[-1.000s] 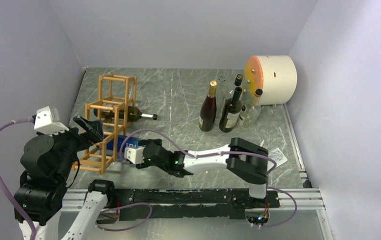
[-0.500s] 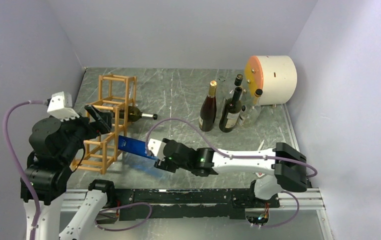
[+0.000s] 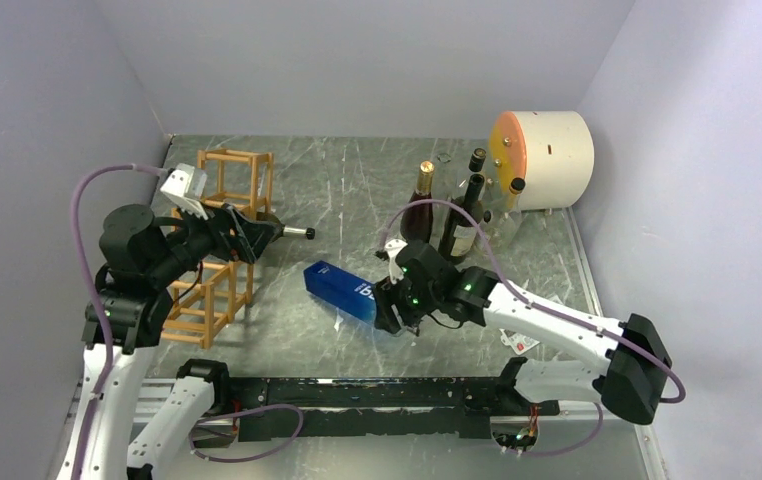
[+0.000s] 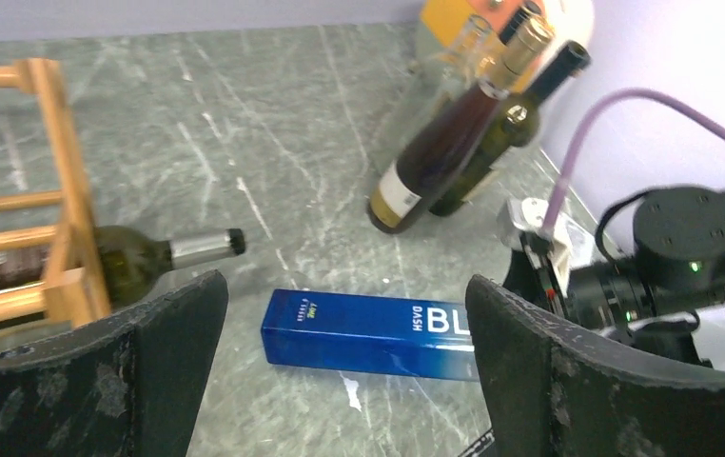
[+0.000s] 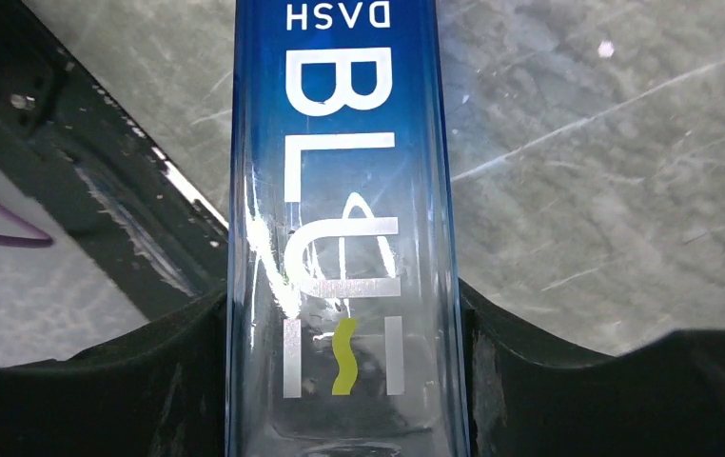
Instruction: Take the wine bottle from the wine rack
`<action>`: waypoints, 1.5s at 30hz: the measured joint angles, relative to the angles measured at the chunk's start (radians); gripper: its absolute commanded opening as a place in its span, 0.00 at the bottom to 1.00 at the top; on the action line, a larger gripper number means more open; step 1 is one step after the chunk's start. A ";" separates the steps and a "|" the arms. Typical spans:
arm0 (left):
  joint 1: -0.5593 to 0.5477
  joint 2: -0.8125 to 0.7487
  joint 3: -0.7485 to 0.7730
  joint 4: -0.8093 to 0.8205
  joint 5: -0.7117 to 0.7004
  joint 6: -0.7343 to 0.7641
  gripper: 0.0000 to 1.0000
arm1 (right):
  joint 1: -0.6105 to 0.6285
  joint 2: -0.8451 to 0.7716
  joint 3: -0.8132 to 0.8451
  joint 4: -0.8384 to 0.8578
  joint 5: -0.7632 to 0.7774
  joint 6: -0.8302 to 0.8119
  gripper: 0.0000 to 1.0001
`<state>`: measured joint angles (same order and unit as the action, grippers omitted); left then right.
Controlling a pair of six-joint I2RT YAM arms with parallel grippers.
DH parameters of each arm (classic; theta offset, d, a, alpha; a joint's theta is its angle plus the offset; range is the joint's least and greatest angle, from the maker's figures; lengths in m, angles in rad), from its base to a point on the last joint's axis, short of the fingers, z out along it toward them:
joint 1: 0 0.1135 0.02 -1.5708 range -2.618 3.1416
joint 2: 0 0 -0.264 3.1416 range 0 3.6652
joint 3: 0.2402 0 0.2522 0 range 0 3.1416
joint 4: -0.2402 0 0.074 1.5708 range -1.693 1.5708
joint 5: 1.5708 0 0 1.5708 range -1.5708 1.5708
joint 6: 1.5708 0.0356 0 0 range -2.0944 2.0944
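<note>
One bottle is clear of the rack, and one is left inside.

Nearest us, our right gripper (image 3: 389,300) is clamped on the clear end of the blue bottle (image 3: 342,290), which lies level, low by the table (image 3: 357,180) and well apart from the wine rack (image 3: 207,300). We judge that part done. Farther back, our left gripper (image 3: 255,238) hangs with its fingers spread wide and empty beside the rack. The dark wine bottle (image 4: 149,262) lies in a cell there, with only its neck poking out.
</note>
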<state>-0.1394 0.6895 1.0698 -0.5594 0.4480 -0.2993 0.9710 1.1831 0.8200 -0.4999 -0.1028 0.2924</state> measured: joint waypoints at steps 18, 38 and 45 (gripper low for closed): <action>-0.515 0.104 -0.227 0.170 -0.110 0.204 1.00 | -0.081 -0.086 0.089 -0.277 -0.124 0.242 0.00; -1.194 0.406 -0.420 0.577 -0.581 0.630 0.99 | -0.095 -0.149 0.107 -0.366 -0.200 0.270 0.00; -1.199 0.495 -0.445 0.705 -0.628 0.687 0.75 | -0.095 -0.185 0.101 -0.379 -0.230 0.267 0.00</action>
<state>-1.3384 1.1847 0.6247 0.1452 -0.1795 0.3874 0.8761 0.9977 0.9215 -0.8791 -0.3325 0.5594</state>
